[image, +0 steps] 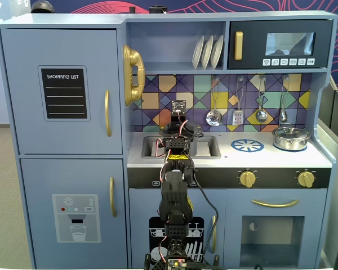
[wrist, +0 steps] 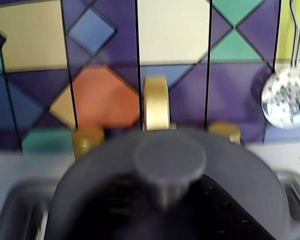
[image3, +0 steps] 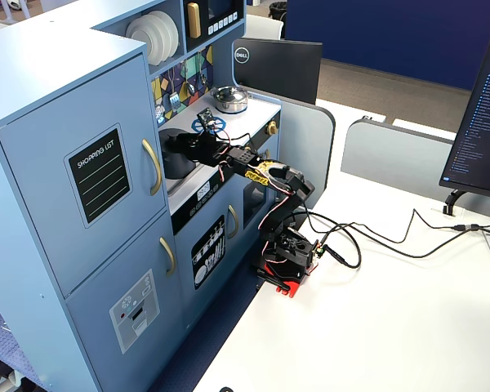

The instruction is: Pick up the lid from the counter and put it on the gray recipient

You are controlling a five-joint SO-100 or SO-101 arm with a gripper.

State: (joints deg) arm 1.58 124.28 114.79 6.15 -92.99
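Over the sink recess [image: 211,147] the lid [wrist: 170,165] fills the wrist view — gripper [image: 177,128] state unclear.

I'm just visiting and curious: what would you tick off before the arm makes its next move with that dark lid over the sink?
1. The lid is in the wrist view, its knob centred and close to the camera: ok.
2. Gripper firmly shut on the lid: cannot tell, the fingers are hidden in every view.
3. The gray recipient sits at the sink, under the arm's tip: ok.
4. Lid lined up with the recipient's rim: cannot tell, the lid and arm hide the rim.
5. The gold faucet stands just behind the lid, apart from it: ok.
6. The silver pot stays far to the right in a fixed view, clear of the arm: ok.
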